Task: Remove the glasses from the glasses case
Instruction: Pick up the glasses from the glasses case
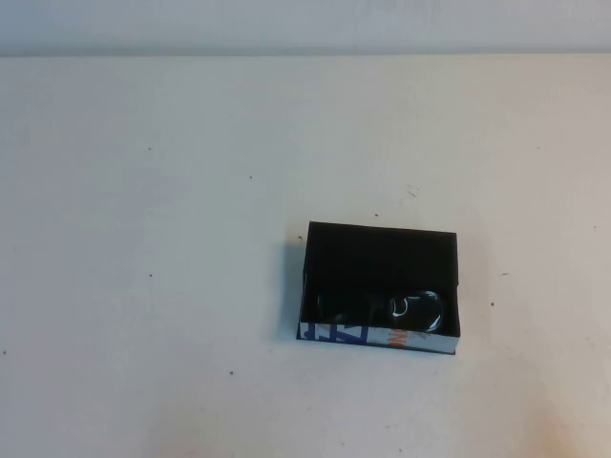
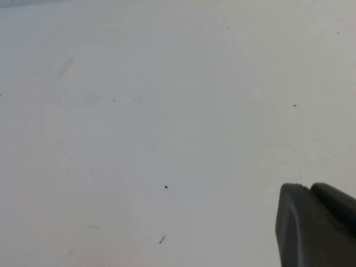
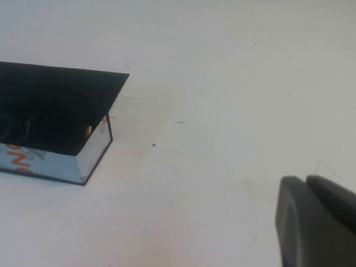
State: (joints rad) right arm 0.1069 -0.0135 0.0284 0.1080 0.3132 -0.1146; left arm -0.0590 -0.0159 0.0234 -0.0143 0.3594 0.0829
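Note:
The glasses case (image 1: 382, 232), a low black box with a white, blue and orange near wall, sits open on the table right of centre. The glasses (image 1: 417, 307) lie inside it against the near wall, lenses glinting. Neither gripper shows in the high view. My right gripper (image 3: 305, 181) is shut and empty, hovering over bare table apart from the case (image 3: 94, 151); a bit of the glasses (image 3: 23, 128) shows inside. My left gripper (image 2: 308, 188) is shut and empty over bare table, with no case in its view.
The white table (image 1: 153, 191) carries only small dark specks. Its far edge meets a pale wall (image 1: 305, 24) at the top of the high view.

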